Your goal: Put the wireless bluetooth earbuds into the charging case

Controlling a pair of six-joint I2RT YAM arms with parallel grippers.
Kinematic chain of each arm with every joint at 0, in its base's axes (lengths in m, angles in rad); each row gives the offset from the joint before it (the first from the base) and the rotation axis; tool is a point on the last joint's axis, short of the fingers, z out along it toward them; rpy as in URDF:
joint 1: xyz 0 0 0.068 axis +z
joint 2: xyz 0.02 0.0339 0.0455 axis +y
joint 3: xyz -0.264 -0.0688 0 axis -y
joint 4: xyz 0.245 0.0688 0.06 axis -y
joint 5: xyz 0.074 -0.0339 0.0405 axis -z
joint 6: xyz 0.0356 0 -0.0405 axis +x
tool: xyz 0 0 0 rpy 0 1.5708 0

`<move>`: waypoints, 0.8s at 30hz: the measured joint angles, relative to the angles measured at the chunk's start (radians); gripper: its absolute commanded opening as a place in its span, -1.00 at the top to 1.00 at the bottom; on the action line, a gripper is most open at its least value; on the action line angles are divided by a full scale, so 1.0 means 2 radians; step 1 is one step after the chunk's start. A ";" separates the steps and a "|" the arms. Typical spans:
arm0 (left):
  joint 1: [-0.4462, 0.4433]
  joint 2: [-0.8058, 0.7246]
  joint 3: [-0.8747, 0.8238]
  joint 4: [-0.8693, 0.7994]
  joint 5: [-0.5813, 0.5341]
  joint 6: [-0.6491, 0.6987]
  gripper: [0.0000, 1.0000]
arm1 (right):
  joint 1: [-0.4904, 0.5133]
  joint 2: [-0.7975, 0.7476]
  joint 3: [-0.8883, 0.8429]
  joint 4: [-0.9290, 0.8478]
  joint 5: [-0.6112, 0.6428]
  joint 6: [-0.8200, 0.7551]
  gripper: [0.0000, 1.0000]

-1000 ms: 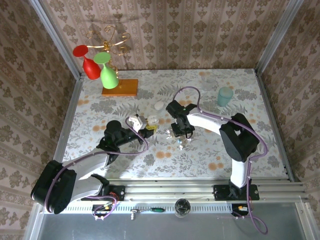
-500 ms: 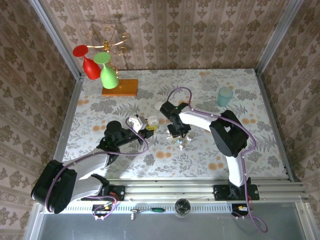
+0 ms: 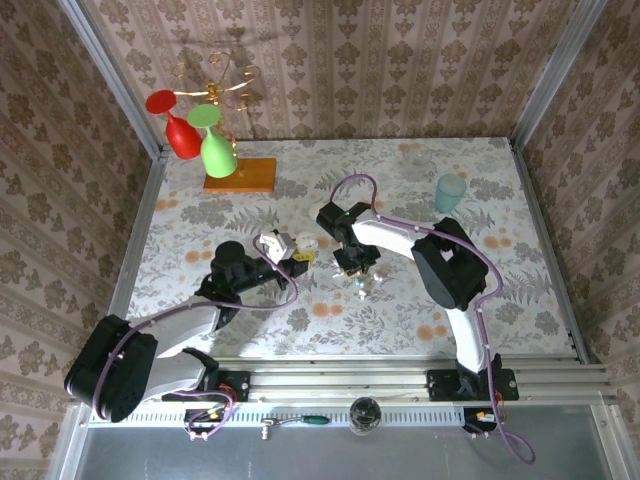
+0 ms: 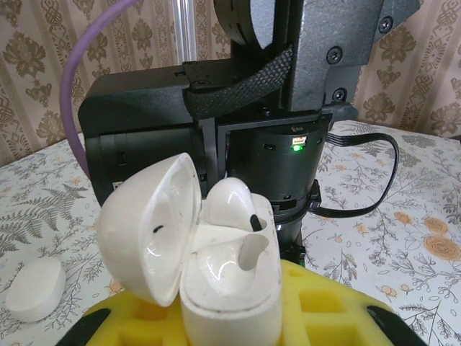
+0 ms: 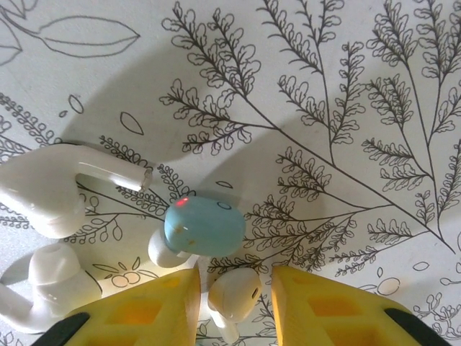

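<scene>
A white charging case [image 4: 230, 281] stands upright with its hinged lid [image 4: 148, 231] swung open to the left. My left gripper [image 4: 230, 328] is shut on its base with yellow pads [image 4: 324, 310]. One white earbud [image 4: 229, 202] sits in the far slot; the near slot is bare. In the top view the case [image 3: 272, 243] is left of centre. My right gripper [image 5: 234, 310] points down at the table, open, its yellow fingers [image 5: 328, 310] on either side of a white earbud [image 5: 232, 294]. A small light-blue oval piece [image 5: 205, 225] with a red light lies just beyond it.
Two more white stemmed earbuds [image 5: 65, 184] [image 5: 50, 285] lie left of the right gripper. A white pebble [image 4: 32, 288] rests by the left gripper. A teal cup [image 3: 450, 192], a clear glass [image 3: 417, 165] and a stand with red and green goblets [image 3: 215, 150] are at the back.
The right arm's elbow has swung left and its wrist has shifted slightly left over the earbuds. The left gripper and case have held still.
</scene>
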 measured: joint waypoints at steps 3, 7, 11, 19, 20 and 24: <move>0.000 0.000 0.000 0.000 0.000 0.000 1.00 | 0.000 0.007 0.010 -0.011 0.000 -0.005 0.40; 0.000 0.000 0.000 0.000 0.000 0.000 1.00 | 0.001 0.011 0.016 -0.015 -0.002 -0.013 0.46; 0.000 0.002 0.000 0.002 0.000 0.000 1.00 | 0.002 0.011 0.016 -0.014 -0.002 -0.013 0.48; 0.000 0.024 0.000 0.033 -0.002 -0.006 1.00 | -0.010 -0.053 -0.066 0.060 -0.015 -0.008 0.49; 0.000 0.027 0.000 0.037 -0.003 -0.007 1.00 | -0.015 -0.071 -0.083 0.078 -0.022 -0.004 0.49; -0.003 0.037 0.000 0.051 -0.012 -0.010 1.00 | -0.034 -0.157 -0.150 0.165 -0.053 0.005 0.48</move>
